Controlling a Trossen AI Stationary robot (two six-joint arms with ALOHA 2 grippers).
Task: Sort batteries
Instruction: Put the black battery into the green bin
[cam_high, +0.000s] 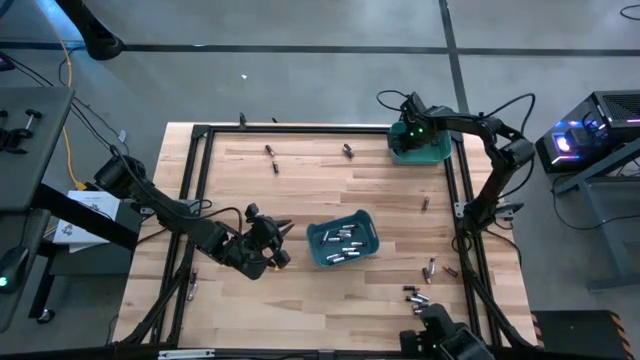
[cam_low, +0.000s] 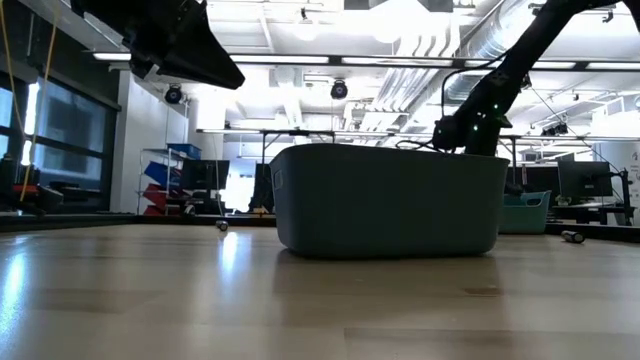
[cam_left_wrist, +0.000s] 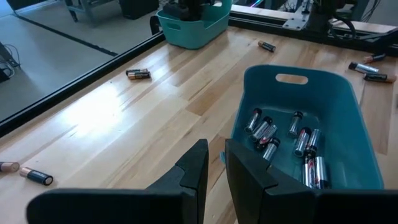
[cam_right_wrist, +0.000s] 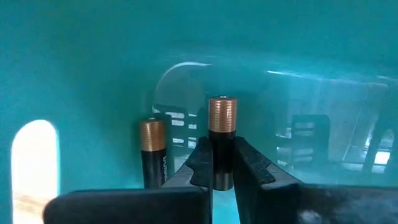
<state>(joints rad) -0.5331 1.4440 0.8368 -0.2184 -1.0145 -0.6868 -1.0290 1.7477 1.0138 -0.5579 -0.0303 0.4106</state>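
Holding a battery (cam_right_wrist: 222, 134) inside far bin (cam_high: 432, 150), near bin (cam_left_wrist: 348, 124) of batteries

We see the right gripper (cam_right_wrist: 222, 163) deep inside a teal bin (cam_right_wrist: 93, 68), whose glossy walls fill the view. Its jaws are closed around a dark battery with a copper-coloured end (cam_right_wrist: 222, 134), held pointing at the bin's wall. Just beside it a second battery of the same kind (cam_right_wrist: 152, 155) shows, and a handle slot (cam_right_wrist: 35, 155) glows pale in the wall
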